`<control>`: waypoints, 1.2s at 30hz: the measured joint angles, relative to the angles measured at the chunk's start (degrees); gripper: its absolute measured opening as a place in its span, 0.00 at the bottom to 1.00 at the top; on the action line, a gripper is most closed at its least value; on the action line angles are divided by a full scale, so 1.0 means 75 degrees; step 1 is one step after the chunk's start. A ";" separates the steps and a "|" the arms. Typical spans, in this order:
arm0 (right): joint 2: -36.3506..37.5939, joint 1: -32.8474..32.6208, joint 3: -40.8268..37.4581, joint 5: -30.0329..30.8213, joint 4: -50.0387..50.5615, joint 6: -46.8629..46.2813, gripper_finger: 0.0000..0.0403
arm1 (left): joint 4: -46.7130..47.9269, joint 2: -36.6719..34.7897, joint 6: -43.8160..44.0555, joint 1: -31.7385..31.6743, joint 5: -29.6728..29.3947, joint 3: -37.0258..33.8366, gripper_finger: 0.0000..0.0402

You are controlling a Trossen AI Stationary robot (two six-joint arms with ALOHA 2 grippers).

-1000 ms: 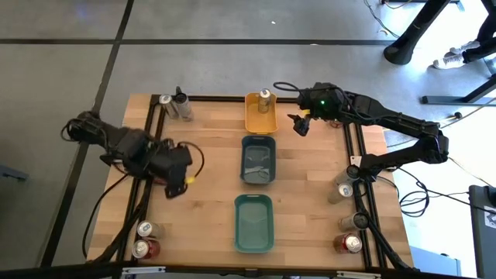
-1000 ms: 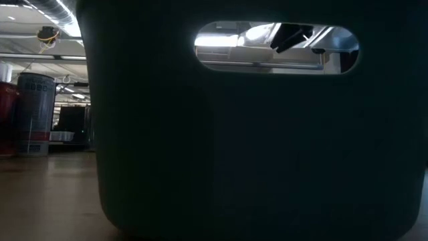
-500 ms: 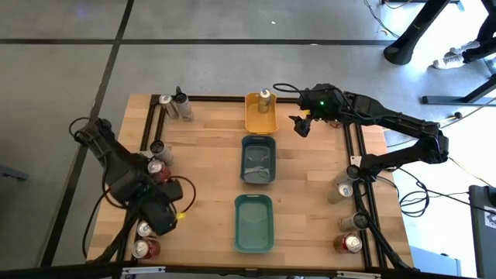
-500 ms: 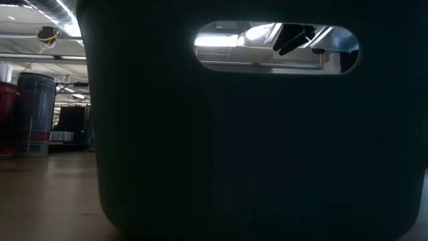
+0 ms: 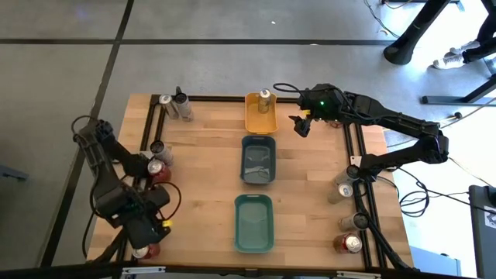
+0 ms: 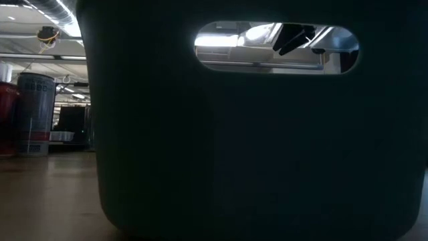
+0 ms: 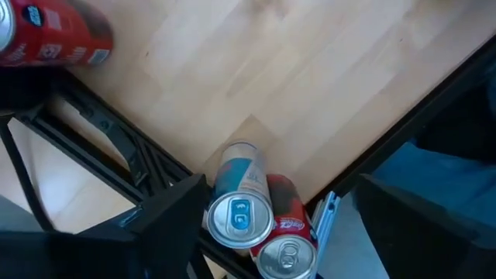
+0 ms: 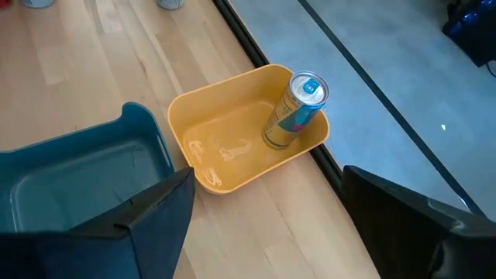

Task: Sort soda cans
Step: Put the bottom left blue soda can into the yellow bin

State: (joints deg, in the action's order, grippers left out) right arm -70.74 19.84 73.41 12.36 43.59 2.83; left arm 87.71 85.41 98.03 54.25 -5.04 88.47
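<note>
My left gripper [image 5: 143, 232] hangs open over the table's near left corner. In its wrist view [image 7: 279, 194] a gold-and-teal can with a silver top [image 7: 239, 211] and a red can [image 7: 285, 249] stand upright below, between its fingers, untouched. Another red can [image 7: 54, 31] stands farther off. My right gripper [image 5: 299, 124] is open and empty by the yellow tray [image 5: 261, 116], where one gold can [image 8: 297, 108] leans on the far wall. More cans stand at the left edge [image 5: 159, 149], far left [image 5: 174, 105] and right edge [image 5: 343, 188].
Two teal trays [image 5: 258, 159] [image 5: 253, 222] lie in a row down the table's middle, near of the yellow one. A black frame rail [image 5: 147, 132] runs along the table's sides. The near teal tray's wall [image 6: 254, 147] fills the low view.
My left arm has swung from the table's middle left toward the near edge and now hangs over the cans in the near left corner. Its move has uncovered two cans at the left edge.
</note>
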 joint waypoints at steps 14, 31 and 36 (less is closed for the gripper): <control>0.0000 0.0000 0.0000 0.0000 -0.0003 0.0000 0.81 | 0.0048 0.0657 0.0748 0.0553 0.0452 -0.0003 0.80; 0.0000 0.0000 0.0000 0.0000 -0.0023 -0.0026 0.81 | -0.0801 0.0387 0.2284 0.1525 0.0414 -0.1083 0.80; 0.0000 0.0000 0.0000 0.0000 -0.0029 -0.0024 0.81 | -0.1049 0.0322 0.2266 0.1525 0.0417 -0.1452 0.80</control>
State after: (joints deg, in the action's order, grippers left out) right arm -70.74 19.84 73.41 12.36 43.38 2.65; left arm 79.84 87.83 115.02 65.69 -1.91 77.58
